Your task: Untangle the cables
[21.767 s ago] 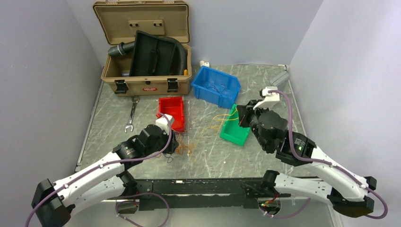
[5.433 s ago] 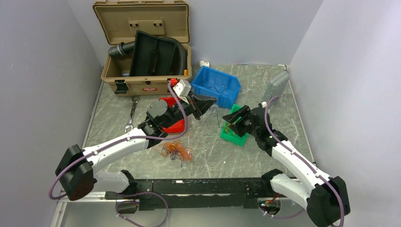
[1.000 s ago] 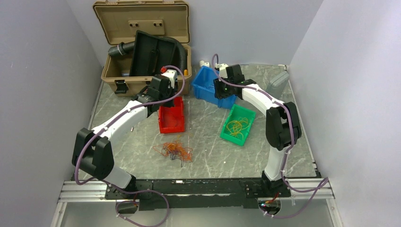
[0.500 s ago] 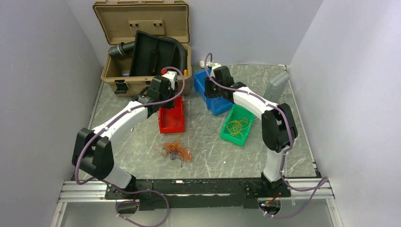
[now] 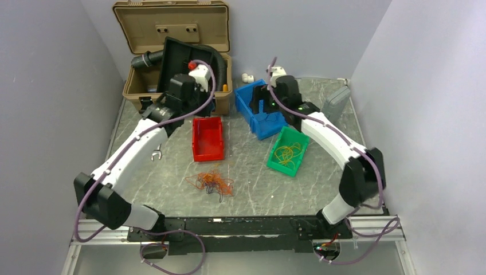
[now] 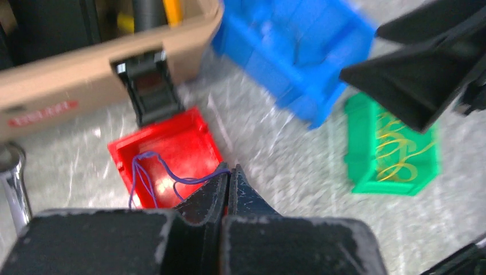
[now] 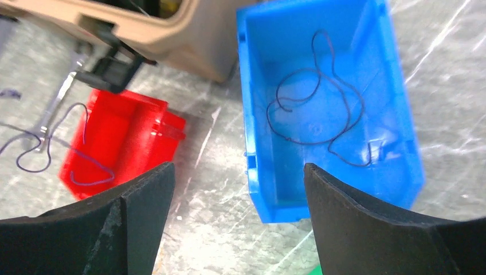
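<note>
A tangle of orange, red and dark cables (image 5: 211, 183) lies on the table in front of the red bin (image 5: 207, 137). My left gripper (image 6: 229, 169) hangs above that bin, shut on one thin purple wire (image 6: 136, 172) whose loose end trails into the red bin (image 6: 166, 154). Over the near end of the blue bin (image 7: 344, 51), my right gripper (image 7: 238, 166) is open and holds nothing. A single dark wire (image 7: 315, 109) lies loose inside this bin. Yellow wires (image 5: 286, 152) sit in the green bin (image 5: 298, 137).
An open tan case (image 5: 172, 63) with a black corrugated hose stands at the back left. A wrench (image 5: 156, 153) lies left of the red bin. A grey box (image 5: 335, 103) sits at the back right. Grey walls close in both sides.
My right gripper has opened wide and drawn back slightly over the blue bin, which has turned. My left arm has lifted up and back toward the case, now pinching the purple wire.
</note>
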